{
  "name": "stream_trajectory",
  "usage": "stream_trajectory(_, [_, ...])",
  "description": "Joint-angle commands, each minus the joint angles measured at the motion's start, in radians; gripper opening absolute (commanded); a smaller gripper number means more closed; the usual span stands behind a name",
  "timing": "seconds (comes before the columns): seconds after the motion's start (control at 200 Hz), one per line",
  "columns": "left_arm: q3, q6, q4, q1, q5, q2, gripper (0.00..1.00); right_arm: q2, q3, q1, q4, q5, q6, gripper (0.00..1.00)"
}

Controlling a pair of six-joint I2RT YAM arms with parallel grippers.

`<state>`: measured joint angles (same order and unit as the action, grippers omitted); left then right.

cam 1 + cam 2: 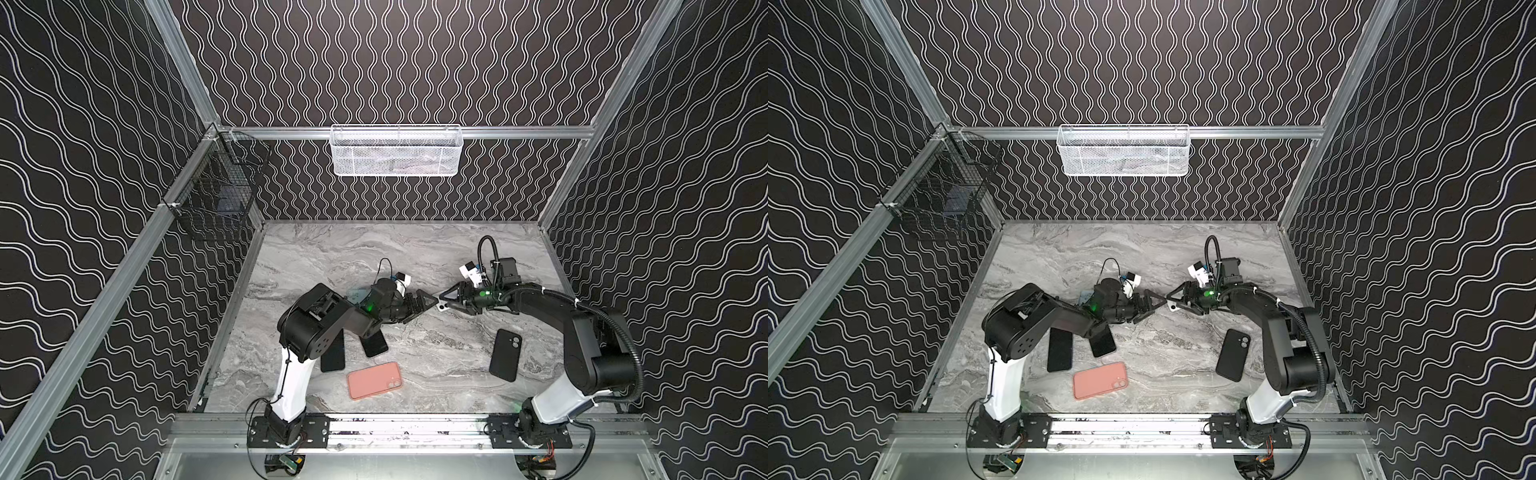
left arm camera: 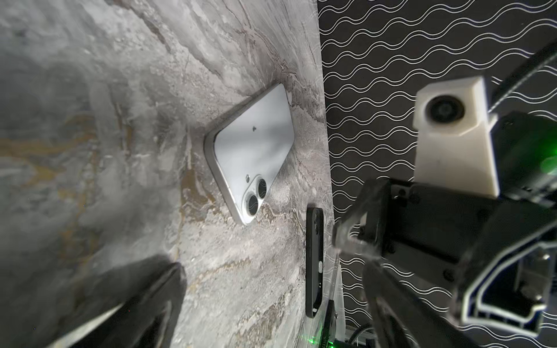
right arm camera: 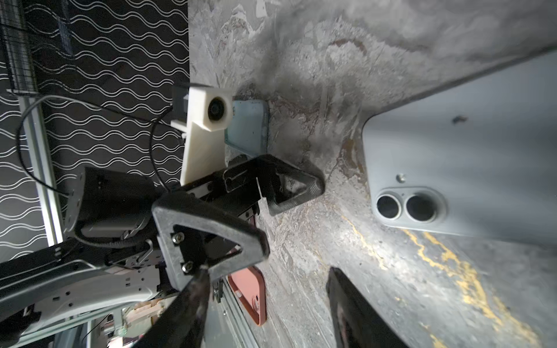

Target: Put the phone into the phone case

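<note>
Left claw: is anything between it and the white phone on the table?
Nothing. In the right wrist view, only bare marble table separates the open left claw from the phone, which lies flat, camera side up.

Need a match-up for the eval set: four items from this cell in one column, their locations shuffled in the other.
Items:
1. pink case
2. black case
3. white mesh basket
4. black wire basket

Locations:
a. hung at the back, middle
b. hung at the left side
c. flat on the table, front middle
d. flat on the table, right side

Pairs: 1-c, 2-d, 3-a, 4-b
</note>
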<state>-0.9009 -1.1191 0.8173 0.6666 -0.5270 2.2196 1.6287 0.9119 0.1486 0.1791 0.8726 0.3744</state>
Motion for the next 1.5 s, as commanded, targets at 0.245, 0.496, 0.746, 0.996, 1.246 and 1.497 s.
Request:
stream_trajectory(0.245, [-0.011,-0.022,-0.264,0.014,0.094,-0.028,0.98,0.177,0.360,-0.096,0.320,-0.427,-0.100,0.95])
stream_trajectory(0.496, [-0.019,-0.041,-0.233,0.015,0.106,-0.032,0.98,0.365,0.437,-0.110,0.321,-0.395,-0.123,0.99])
stream_trajectory(0.746, [-0.033,-0.038,-0.220,0.014,0.105,-0.012,0.98,0.334,0.313,-0.097,0.251,-0.340,-0.099,0.98])
stream_trajectory(0.996, [-0.041,-0.006,-0.223,-0.021,0.131,0.005,0.98,0.180,0.105,-0.027,0.156,-0.303,-0.003,0.97])
stream_trajectory(1.246, [-0.081,0.125,-0.365,-0.057,0.159,-0.020,0.98,0.127,0.063,0.007,0.118,-0.317,0.065,0.97])
stream_trajectory(1.497, [-0.187,0.251,-0.546,-0.082,0.077,-0.006,0.98,0.149,0.064,0.006,0.107,-0.339,0.087,0.97])
